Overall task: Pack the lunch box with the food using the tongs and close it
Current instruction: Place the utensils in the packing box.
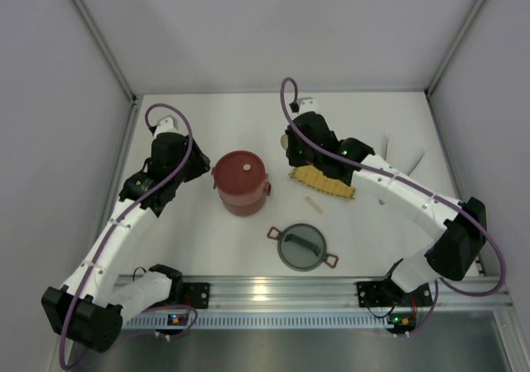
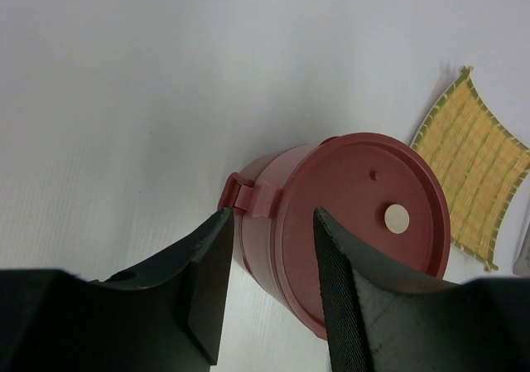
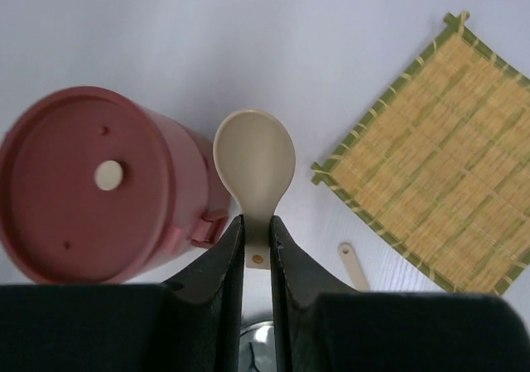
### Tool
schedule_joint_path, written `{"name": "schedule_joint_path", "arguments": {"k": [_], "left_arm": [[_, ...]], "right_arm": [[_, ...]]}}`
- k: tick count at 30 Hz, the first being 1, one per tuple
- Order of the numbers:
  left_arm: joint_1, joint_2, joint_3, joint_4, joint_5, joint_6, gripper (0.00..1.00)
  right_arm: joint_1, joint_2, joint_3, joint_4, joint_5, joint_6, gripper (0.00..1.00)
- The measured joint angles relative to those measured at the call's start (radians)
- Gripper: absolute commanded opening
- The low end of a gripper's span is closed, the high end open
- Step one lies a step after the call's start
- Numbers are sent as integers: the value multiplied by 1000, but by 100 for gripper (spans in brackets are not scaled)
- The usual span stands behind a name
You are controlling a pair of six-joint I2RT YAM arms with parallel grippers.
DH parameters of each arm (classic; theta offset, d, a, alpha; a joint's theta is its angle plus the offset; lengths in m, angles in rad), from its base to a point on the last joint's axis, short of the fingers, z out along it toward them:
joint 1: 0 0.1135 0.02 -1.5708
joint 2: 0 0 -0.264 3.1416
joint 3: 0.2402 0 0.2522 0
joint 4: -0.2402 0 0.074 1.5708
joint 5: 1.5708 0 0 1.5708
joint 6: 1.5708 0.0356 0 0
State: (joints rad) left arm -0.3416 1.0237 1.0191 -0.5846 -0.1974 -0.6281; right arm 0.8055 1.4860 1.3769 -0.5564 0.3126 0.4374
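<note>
The dark-red lunch box (image 1: 242,181) stands stacked in the middle of the table with a flat red lid on top. My left gripper (image 1: 204,164) hangs open just left of it. In the left wrist view the lunch box (image 2: 356,214) shows past and between the spread fingers of that gripper (image 2: 272,214), which hold nothing. My right gripper (image 3: 256,220) is shut on the handle of a cream spoon (image 3: 255,152), beside the lunch box (image 3: 91,190). Pale tongs (image 1: 387,145) poke out behind the right arm. The food is out of view.
A grey domed lid (image 1: 303,248) with red handles lies near the front. The yellow woven mat (image 1: 325,181) lies right of the box, partly under the right arm. A small cream stick (image 1: 312,202) lies in front of it. White walls close in the table.
</note>
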Motion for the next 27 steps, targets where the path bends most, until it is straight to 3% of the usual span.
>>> {"name": "schedule_joint_path", "arguments": {"k": [13, 27], "left_arm": [[0, 0, 0, -1, 0, 0, 48], [0, 0, 0, -8, 0, 0, 49]], "right_arm": [[162, 200, 279, -28, -30, 0, 9], [214, 346, 314, -36, -69, 11, 11]]}}
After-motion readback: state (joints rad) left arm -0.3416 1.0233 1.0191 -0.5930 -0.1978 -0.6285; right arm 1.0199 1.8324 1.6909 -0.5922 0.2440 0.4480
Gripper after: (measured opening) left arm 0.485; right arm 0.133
